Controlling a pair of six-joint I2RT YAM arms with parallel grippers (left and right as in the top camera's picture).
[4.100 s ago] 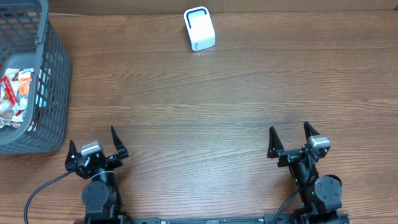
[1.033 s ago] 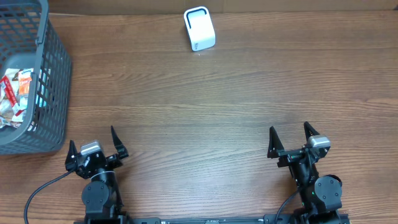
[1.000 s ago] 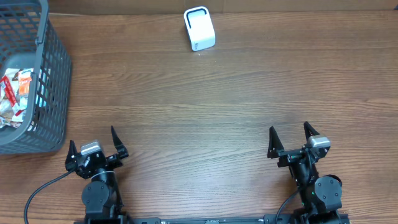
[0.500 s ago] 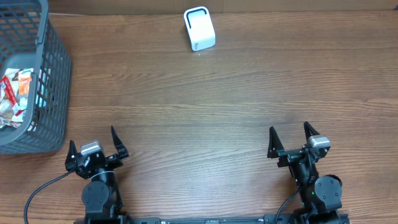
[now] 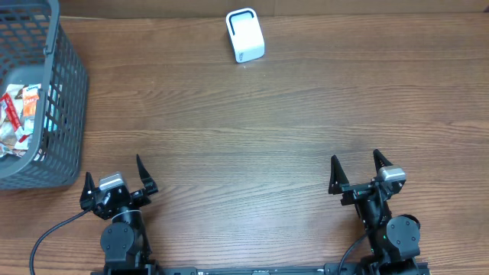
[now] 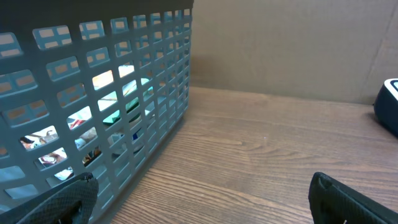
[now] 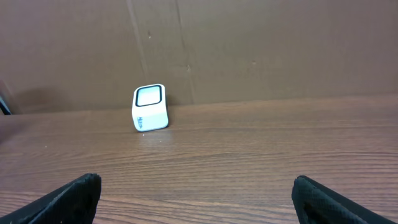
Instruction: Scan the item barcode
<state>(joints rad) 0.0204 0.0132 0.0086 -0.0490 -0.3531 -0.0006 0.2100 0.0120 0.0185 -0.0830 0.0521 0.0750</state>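
Observation:
Packaged items (image 5: 19,118) lie in a grey mesh basket (image 5: 65,107) at the table's left edge; through the mesh the items (image 6: 106,106) show in the left wrist view. A white scanner (image 5: 245,35) with a dark window stands at the far middle of the table, also seen as the scanner (image 7: 150,107) in the right wrist view. My left gripper (image 5: 116,178) rests open near the front left, empty, with the basket (image 6: 93,93) just ahead on its left. My right gripper (image 5: 357,169) rests open near the front right, empty. The left gripper (image 6: 199,202) and right gripper (image 7: 199,199) show only bare wood between their fingers.
A brown cardboard wall (image 7: 249,50) backs the wooden table (image 5: 244,130). A black cable (image 5: 53,229) trails from the left gripper at the front edge.

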